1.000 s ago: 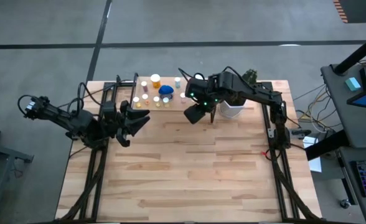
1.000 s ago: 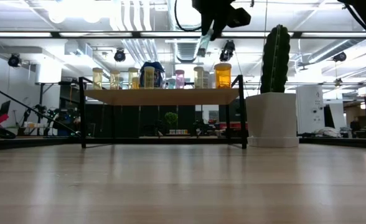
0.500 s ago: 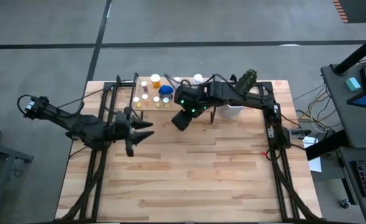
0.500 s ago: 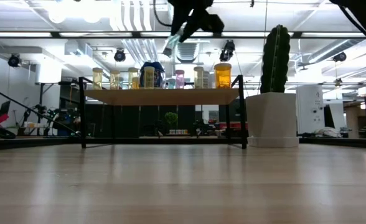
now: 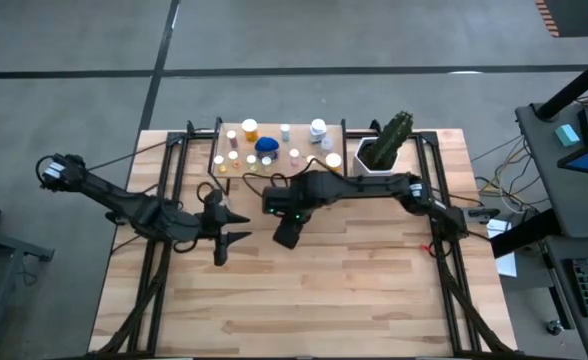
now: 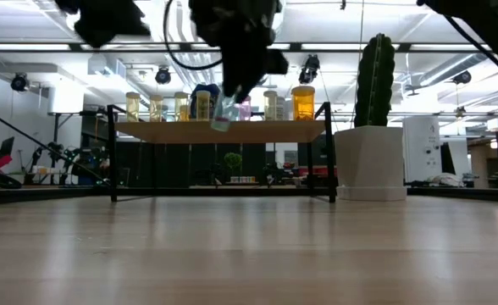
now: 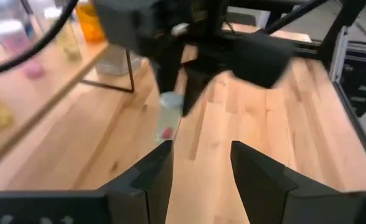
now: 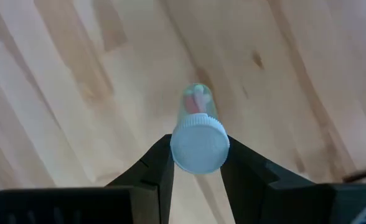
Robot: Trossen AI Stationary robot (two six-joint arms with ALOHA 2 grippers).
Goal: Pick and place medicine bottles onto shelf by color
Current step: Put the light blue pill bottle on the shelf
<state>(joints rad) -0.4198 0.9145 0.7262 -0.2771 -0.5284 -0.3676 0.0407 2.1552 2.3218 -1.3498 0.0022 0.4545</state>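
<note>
Now 1 clear bottle (image 8: pixel 198 134) is pinched by the right gripper (image 8: pixel 197 163), carried off the shelf (image 6: pixel 224 131) toward the spread left gripper (image 7: pixel 198 163): a handover seems intended.

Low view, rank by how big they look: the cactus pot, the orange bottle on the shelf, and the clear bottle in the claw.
1. Cactus pot, clearly largest.
2. and 3. Orange bottle and the clear bottle held in the right claw look alike; the clear one hangs nearer the camera, so I won't rank them.
</note>
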